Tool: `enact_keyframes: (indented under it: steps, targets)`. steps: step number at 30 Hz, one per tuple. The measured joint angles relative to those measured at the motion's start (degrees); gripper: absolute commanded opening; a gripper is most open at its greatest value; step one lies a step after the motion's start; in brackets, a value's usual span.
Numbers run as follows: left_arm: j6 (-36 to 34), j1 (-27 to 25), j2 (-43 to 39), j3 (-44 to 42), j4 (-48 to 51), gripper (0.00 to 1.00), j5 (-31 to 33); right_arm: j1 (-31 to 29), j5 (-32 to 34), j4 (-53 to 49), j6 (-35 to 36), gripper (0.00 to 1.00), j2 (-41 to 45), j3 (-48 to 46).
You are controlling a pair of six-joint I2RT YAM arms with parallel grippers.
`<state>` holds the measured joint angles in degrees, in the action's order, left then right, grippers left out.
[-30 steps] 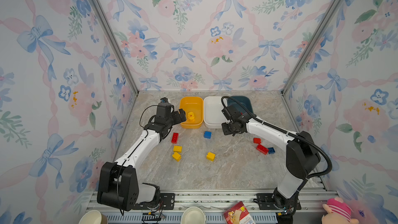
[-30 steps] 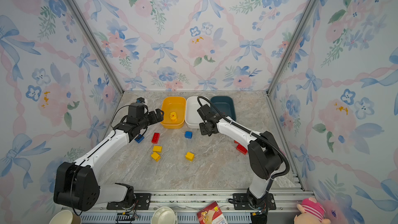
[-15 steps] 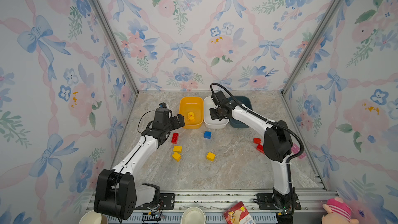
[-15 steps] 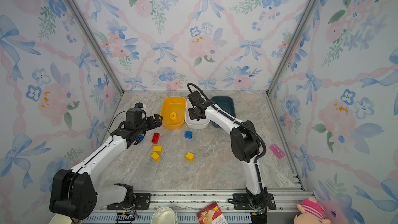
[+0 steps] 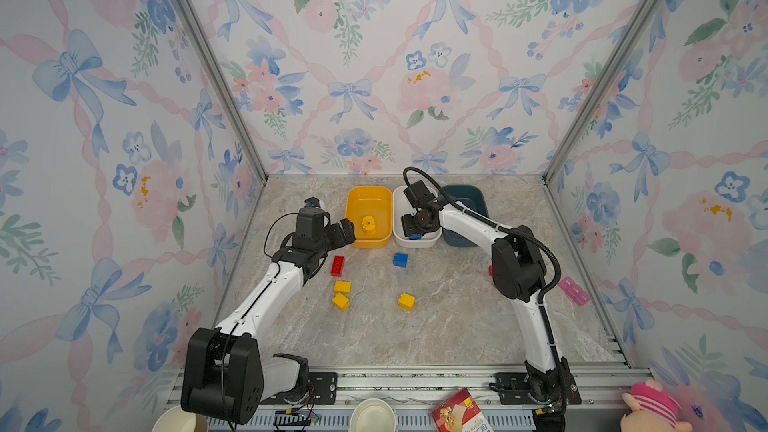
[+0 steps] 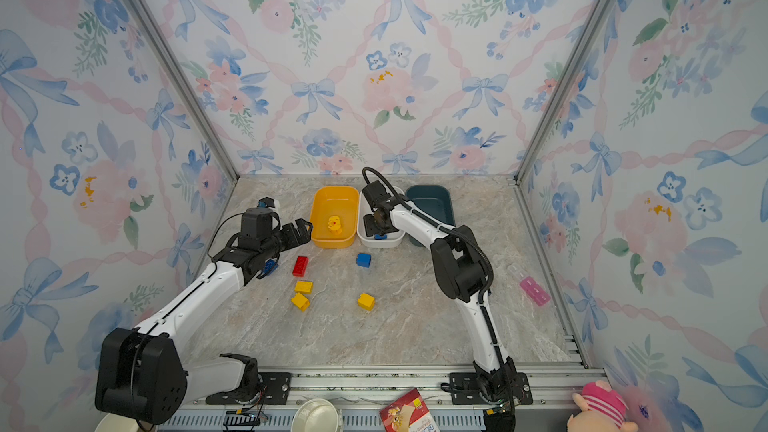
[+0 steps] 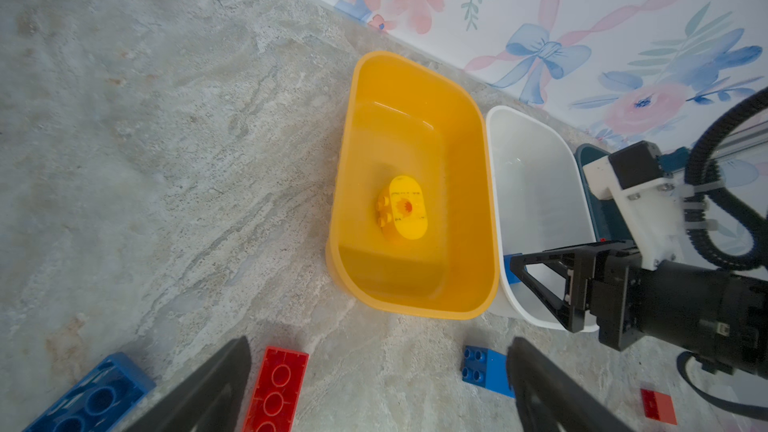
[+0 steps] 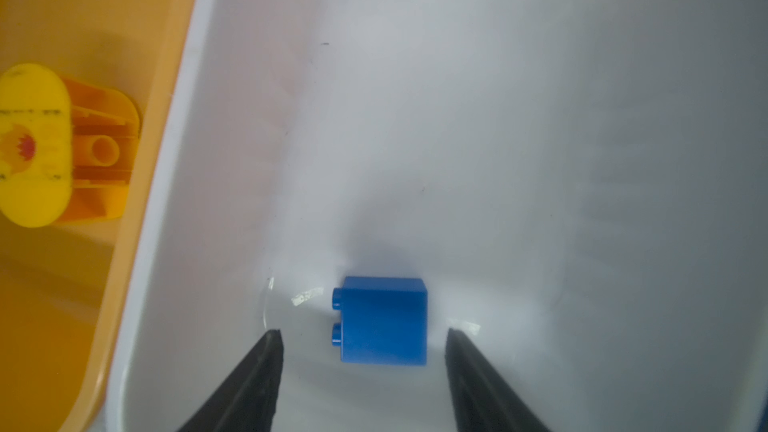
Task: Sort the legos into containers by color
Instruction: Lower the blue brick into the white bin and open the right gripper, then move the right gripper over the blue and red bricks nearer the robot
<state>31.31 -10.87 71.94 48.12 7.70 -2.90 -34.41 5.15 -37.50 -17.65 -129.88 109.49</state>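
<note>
— Where do the tubs stand?
— In a row at the back of the desk (image 5: 457,326): the left tub (image 7: 399,89), the middle tub (image 7: 536,184) against it, the right tub (image 5: 467,201) beyond. In the left tub lies one lego (image 5: 368,225). A second lego (image 8: 382,322) lies in the middle tub near its front wall, between the fingers (image 8: 249,380) of my right end effector (image 8: 362,332), touching neither.
— And on the desk?
— My left end effector (image 5: 341,231) hangs beside the left tub. Nearer my base lies an oblong lego (image 5: 337,265), then a lego pair (image 5: 342,287). A square lego (image 5: 400,260) lies before the middle tub; a lone lego (image 5: 407,301) farther forward.
</note>
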Motion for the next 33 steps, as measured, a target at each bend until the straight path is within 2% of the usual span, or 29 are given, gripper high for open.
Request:
enact_keyframes:
  steps: [7, 14, 20, 28, 33]
  targets:
    - [0.0, 0.04, 0.24, 0.04, -0.46, 0.98, 0.0, 0.09, -0.28, 0.0, -0.13, 0.72, 1.7, -0.96]
    - [0.0, 0.04, 1.66, 0.39, -0.85, 0.98, 0.0, 0.26, -0.46, 0.17, -1.11, 0.78, 10.95, -5.7]
    - [0.02, 0.04, 2.71, 1.2, -1.55, 0.98, -0.02, 1.7, -1.66, 0.83, -3.17, 0.79, 21.55, -14.73]
    - [0.02, 0.04, 4.2, 1.73, -2.1, 0.98, -0.24, 8.07, -3.04, 0.42, -8.11, 0.82, 31.65, -29.77]
    - [0.02, 0.04, 4.52, 1.73, -2.14, 0.98, -0.72, 11.37, -3.04, -1.68, -11.43, 0.92, 36.81, -35.93]
